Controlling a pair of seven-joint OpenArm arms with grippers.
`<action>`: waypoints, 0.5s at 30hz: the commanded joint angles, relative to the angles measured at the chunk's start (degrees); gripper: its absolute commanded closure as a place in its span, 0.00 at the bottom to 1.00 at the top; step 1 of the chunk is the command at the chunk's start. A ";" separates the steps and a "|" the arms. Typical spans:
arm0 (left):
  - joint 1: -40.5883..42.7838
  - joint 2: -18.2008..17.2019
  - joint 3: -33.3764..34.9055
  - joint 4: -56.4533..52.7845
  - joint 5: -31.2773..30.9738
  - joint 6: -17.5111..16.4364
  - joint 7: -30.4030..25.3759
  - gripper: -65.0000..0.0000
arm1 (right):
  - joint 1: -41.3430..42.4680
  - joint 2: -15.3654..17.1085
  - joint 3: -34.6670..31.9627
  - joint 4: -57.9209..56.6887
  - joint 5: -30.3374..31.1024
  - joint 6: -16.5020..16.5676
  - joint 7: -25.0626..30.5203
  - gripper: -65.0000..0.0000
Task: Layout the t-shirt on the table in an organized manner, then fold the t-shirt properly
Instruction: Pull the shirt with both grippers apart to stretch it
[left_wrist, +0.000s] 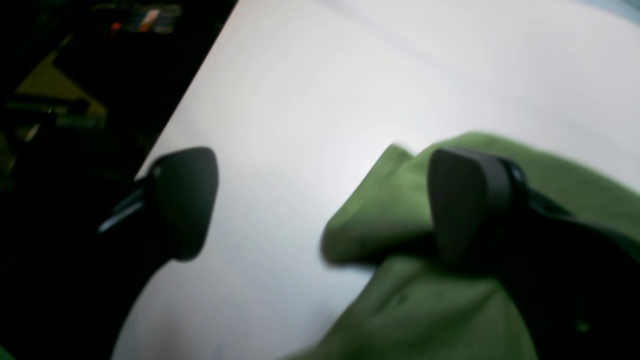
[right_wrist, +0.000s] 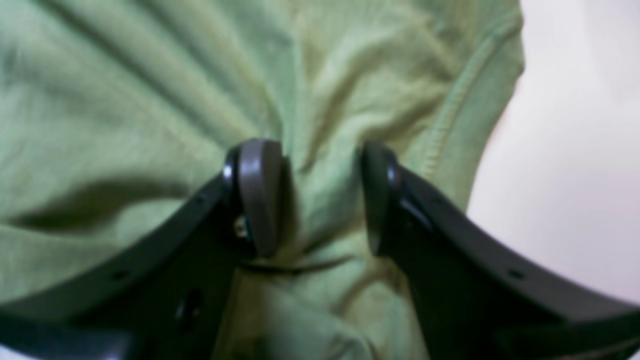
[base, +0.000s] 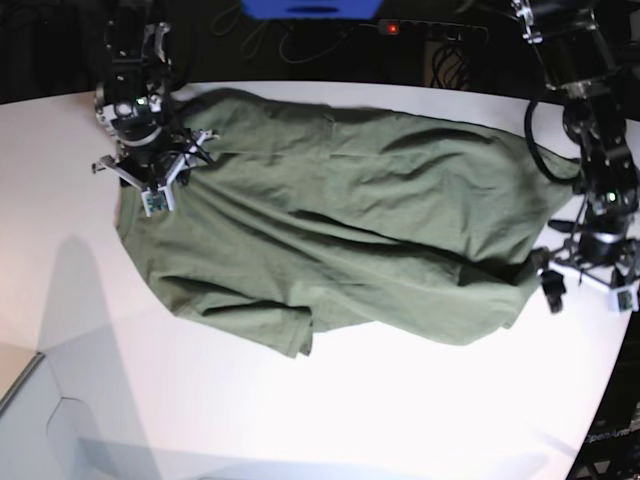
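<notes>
The olive-green t-shirt (base: 340, 230) lies spread and wrinkled across the far half of the white table (base: 350, 400). My right gripper (base: 150, 180) is over the shirt's left end. In the right wrist view its fingers (right_wrist: 257, 195) stand part open over a bunched fold of the t-shirt (right_wrist: 125, 75), with creases running into the gap. My left gripper (base: 585, 285) hovers at the shirt's right edge. In the left wrist view its jaws stand wide apart, the left gripper (left_wrist: 325, 200) holds nothing, and one finger (left_wrist: 465, 200) is over the t-shirt (left_wrist: 425, 310).
The table's edge (left_wrist: 190, 115) drops to a dark floor with clutter close to my left gripper. A black box with a red light (base: 392, 28), a blue object (base: 310, 8) and cables lie behind the table. The table's rim (base: 605, 400) curves in at the right.
</notes>
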 joint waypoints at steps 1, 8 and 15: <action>2.51 0.12 -1.63 2.78 -0.47 -0.50 -0.76 0.00 | 0.17 0.30 0.28 2.31 0.01 -0.17 1.21 0.58; 19.57 1.88 -11.92 4.54 -0.38 -10.70 -1.11 0.00 | -1.41 -0.22 0.37 8.99 0.01 -0.17 1.21 0.58; 23.08 1.88 -18.87 -1.00 -0.38 -13.95 -1.20 0.00 | -3.35 -1.63 0.28 12.77 0.01 -0.17 1.21 0.54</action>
